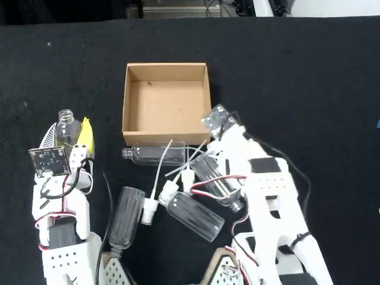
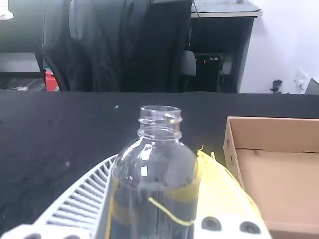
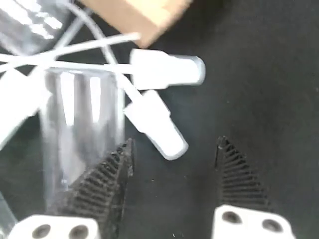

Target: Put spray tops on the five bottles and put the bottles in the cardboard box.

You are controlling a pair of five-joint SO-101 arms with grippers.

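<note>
My left gripper (image 1: 69, 138) is closed around an uncapped bottle (image 2: 158, 164), holding it upright just beside the cardboard box (image 1: 166, 107). My right gripper (image 3: 174, 149) hangs empty, jaws wide apart, over two loose spray tops (image 3: 157, 124) lying close together among crossed dip tubes (image 3: 75, 47), next to a lying bottle (image 3: 79, 124) near the box corner. The risk, I judge, is that closing here catches both tops or a stray tube at once, or nudges the round lying bottle so it rolls and drags the tangle. A top pinched off-centre could also tilt and miss the held neck.
</note>
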